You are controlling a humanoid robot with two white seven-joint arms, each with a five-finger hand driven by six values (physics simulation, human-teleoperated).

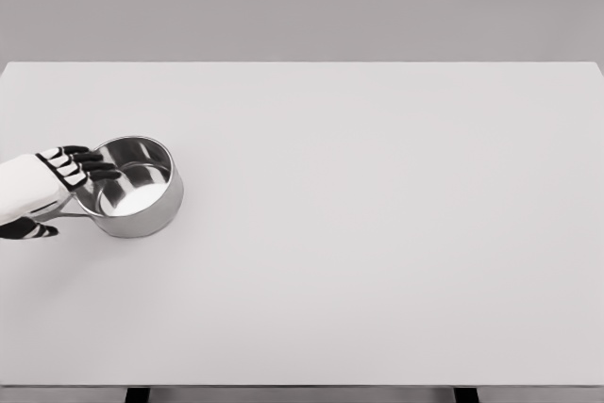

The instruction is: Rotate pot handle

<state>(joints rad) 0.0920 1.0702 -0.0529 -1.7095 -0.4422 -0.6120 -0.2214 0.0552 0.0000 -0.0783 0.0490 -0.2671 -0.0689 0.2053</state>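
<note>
near the left edge of the white table (377, 261), roughly midway between its front and back edges, the left hand (42, 191) enters from the picture's left. its white palm lies over the pot's handle (64, 217), a thin metal bar that runs from the pot's lower left wall toward the left edge. black fingers (94, 164) extend rightward over the pot's rim; the thumb (26, 229) sits below the handle, on the side nearer the front edge. fingers are only loosely curved. whether the hand actually clamps the handle cannot be told from this view. steel pot (137, 188) stands upright on the table, open and with nothing visible inside, its polished interior reflecting light. right-hand portion of the table carries nothing visible.
</note>
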